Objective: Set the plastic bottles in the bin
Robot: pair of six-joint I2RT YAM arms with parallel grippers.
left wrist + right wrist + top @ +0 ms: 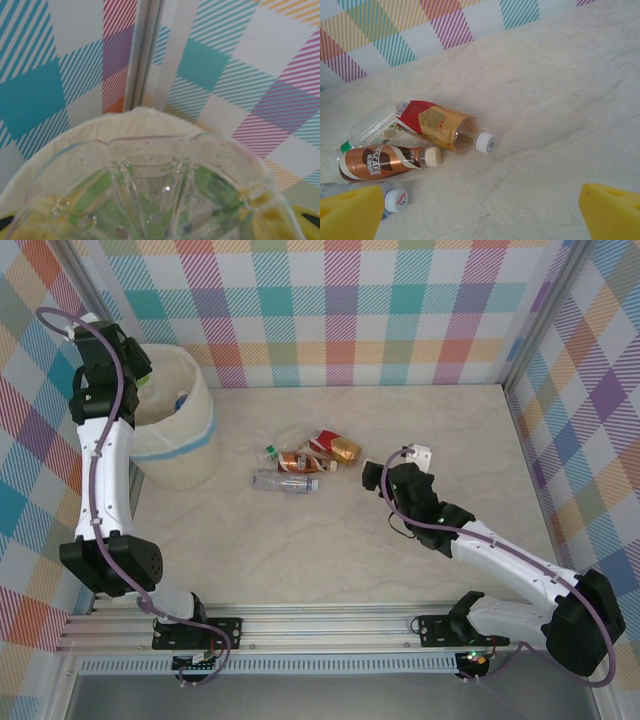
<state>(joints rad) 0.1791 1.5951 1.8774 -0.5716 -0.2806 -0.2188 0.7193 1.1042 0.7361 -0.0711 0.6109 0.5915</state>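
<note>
Beneath the left claw [138, 377], pinching a clear bottle [150, 187], stood the bin [188, 455]. The right claw [482, 210] was spread; loose bottles [432, 125] lay just ahead on the surface [555, 95].

Four plastic bottles [305, 462] lie on the tabletop [400, 570]: one red-and-gold bottle [437, 125], one brown-label bottle [375, 162], one clear green-capped bottle [372, 127] and one white-capped bottle [396, 199], which is partly hidden. A fifth, green-tinted bottle [150, 190] sits close before the left wrist camera. There is one bin [190, 455], with one blue-labelled bottle [181, 398] visible inside. Whether more lie in it cannot be told.
</note>
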